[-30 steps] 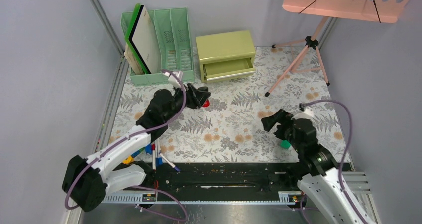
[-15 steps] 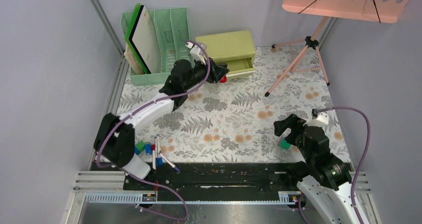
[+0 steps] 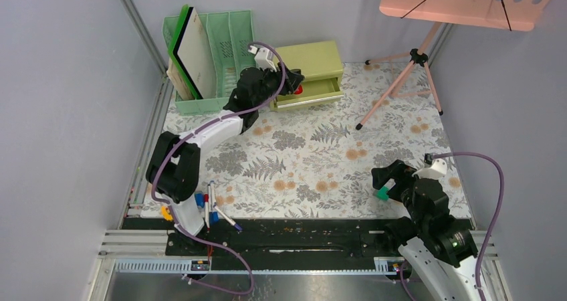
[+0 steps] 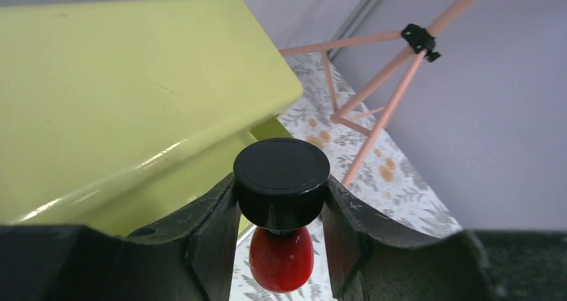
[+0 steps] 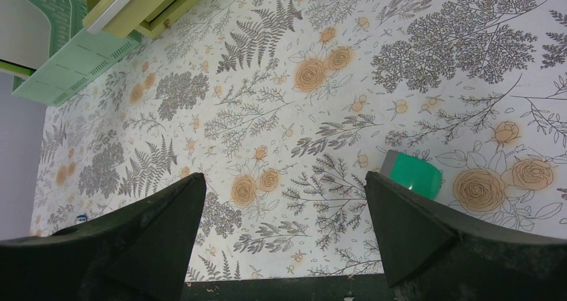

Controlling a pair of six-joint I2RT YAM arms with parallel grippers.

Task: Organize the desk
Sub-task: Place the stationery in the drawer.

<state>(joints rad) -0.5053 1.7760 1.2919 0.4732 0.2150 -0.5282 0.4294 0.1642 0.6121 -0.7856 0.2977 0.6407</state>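
Left gripper (image 4: 279, 204) pinches red black-capped bottle (image 4: 281, 259) by drawer chest (image 4: 120, 80). Right gripper (image 5: 284, 180) jaws spread above desk (image 5: 267, 100), near green block (image 5: 414, 174).

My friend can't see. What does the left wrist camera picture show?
The left tool pinches the black cap of a small red bottle, right next to a yellow-green drawer chest. Behind them, pink tripod legs stand on the flowery desk.

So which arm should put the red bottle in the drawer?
Left. The left gripper is shut on the bottle, right at the open drawer. The right gripper is open over the near desk by a green block, far from the drawer.
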